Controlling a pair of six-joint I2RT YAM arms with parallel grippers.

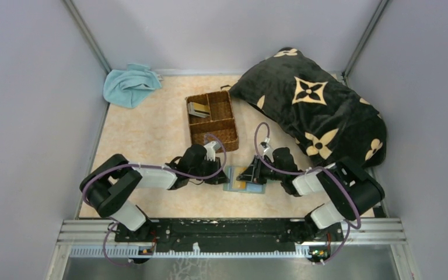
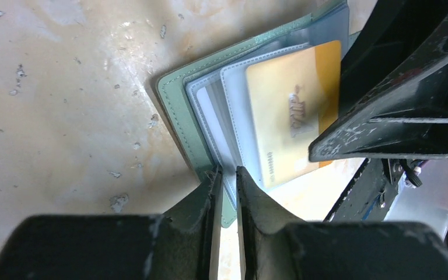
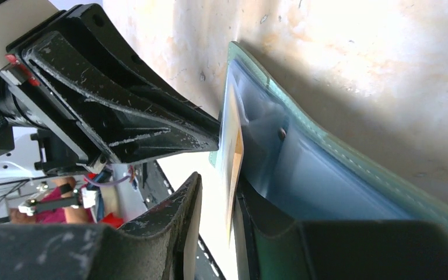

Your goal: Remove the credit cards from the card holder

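Note:
The grey-green card holder (image 1: 244,179) lies open on the table between my two grippers. In the left wrist view my left gripper (image 2: 226,175) is shut on the near edge of the card holder (image 2: 178,111), pinching its pale blue pockets. A tan-gold credit card (image 2: 291,116) sits partly out of a pocket. In the right wrist view my right gripper (image 3: 217,192) is open, its jaws on either side of that card's edge (image 3: 234,151). The card lies against the right finger, with a gap to the left one. Other credit cards (image 1: 198,109) lie in the basket.
A brown wicker basket (image 1: 221,135) stands just behind the grippers. A light-blue towel (image 1: 129,84) lies at the back left. A large black cushion with tan flowers (image 1: 315,108) fills the back right. Grey walls close the sides.

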